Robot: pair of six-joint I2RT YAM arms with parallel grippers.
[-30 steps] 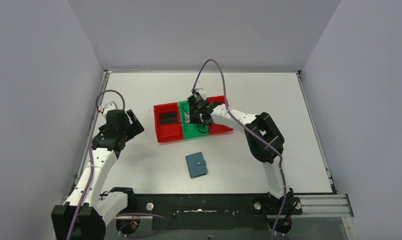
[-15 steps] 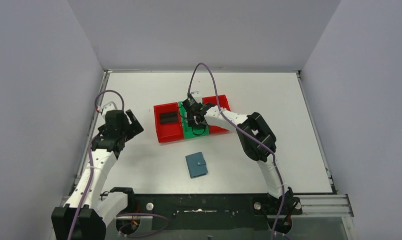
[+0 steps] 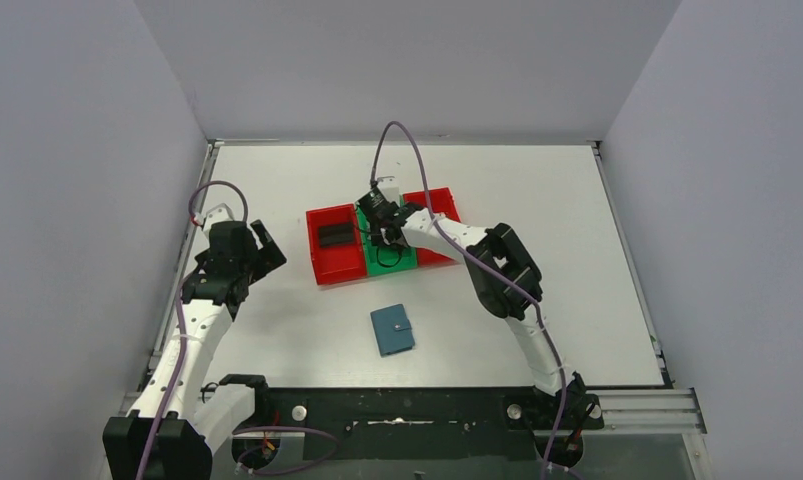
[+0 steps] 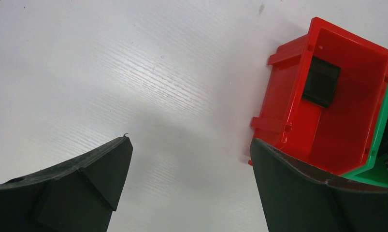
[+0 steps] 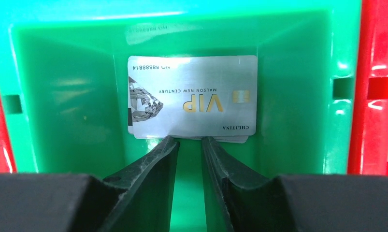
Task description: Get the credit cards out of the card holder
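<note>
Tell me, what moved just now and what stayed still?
The right arm swung a little to the left, so the right gripper now sits over the green bin. Its jaws are narrowly apart at the edge of the silver VIP card lying inside. Nothing visibly got grabbed or dropped. The wide-open left gripper, the teal card holder and the black block in the red bin stayed put.

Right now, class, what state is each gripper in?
Left gripper: jaws wide open, empty.
Right gripper: jaws narrowly apart, gripping nothing, tips at silver card.
</note>
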